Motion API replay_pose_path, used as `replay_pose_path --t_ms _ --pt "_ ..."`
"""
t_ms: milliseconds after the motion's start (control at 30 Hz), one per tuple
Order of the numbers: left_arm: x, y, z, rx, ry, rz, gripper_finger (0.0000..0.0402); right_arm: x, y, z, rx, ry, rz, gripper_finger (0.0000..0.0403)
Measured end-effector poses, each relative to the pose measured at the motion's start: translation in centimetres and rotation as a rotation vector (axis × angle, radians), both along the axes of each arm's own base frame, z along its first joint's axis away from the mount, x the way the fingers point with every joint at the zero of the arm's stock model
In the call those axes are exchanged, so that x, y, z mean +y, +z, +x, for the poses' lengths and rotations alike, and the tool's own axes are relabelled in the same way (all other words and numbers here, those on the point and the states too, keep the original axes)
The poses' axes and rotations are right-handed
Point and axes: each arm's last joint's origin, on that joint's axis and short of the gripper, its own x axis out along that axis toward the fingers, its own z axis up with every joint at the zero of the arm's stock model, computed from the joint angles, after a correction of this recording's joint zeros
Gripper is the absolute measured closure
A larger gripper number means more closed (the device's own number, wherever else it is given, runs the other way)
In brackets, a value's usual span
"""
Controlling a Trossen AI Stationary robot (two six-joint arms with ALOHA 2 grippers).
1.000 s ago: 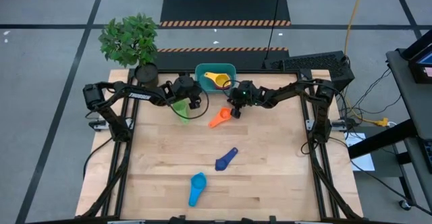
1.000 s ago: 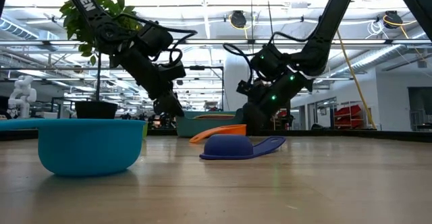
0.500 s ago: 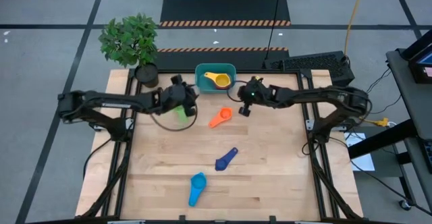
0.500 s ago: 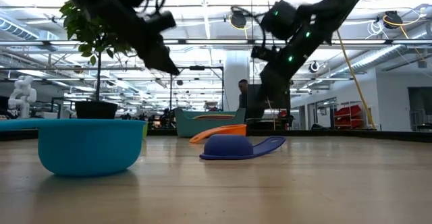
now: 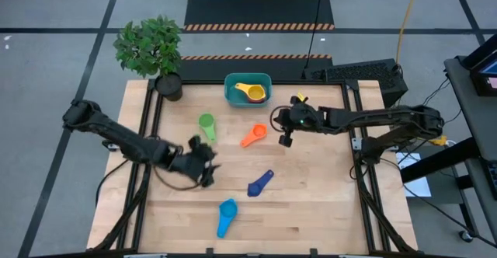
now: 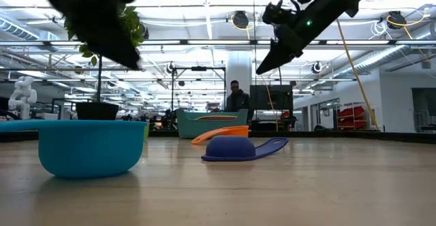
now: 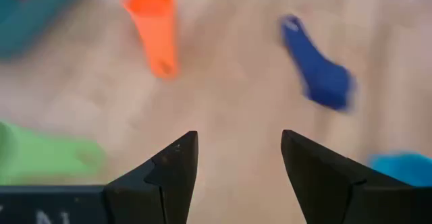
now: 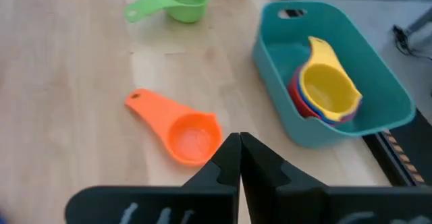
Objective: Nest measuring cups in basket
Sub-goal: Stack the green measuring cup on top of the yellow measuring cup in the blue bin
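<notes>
The teal basket (image 5: 248, 89) stands at the far edge with a yellow cup (image 8: 327, 89) nested on red and blue ones. On the table are the green cup (image 5: 206, 125), the orange cup (image 5: 253, 136), the dark blue cup (image 5: 261, 183), dome up in the low view (image 6: 242, 148), and a light blue cup (image 5: 226, 215). My left gripper (image 7: 239, 150) is open and raised above bare wood, nearer than the green cup. My right gripper (image 8: 239, 158) is shut and raised, to the right of the orange cup.
A potted plant (image 5: 159, 56) in a black pot stands at the far left corner, beside the basket. Bare wood spreads over the table's right half and near left part. A person (image 6: 235, 97) stands in the room beyond the far edge.
My left gripper has swung away from the green cup toward the near edge and risen; the green cup stays on the table. My right gripper has lifted from beside the orange cup and drifted slightly right. The cups have not moved.
</notes>
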Motion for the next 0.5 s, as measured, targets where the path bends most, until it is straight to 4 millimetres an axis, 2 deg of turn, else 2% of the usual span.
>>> replay_pose_path --t_ms 100,233,400,500 --pt "-2.2 -0.6 -1.4 0.037 0.016 -0.085 0.0186 0.8 0.0 0.1 0.002 0.024 0.005 0.0403" --pt "-4.1 -1.1 -3.1 0.081 0.034 -0.149 0.0186 1.8 -0.1 0.2 0.006 0.06 0.006 0.0403" --pt "-4.9 -1.5 -4.5 0.131 0.074 -0.164 0.0186 3.2 -0.3 0.2 0.022 0.105 0.018 0.0403" --pt "-4.8 -1.8 -5.2 0.17 0.126 -0.161 0.0186 4.1 -1.1 -0.1 0.028 0.125 0.037 0.0403"
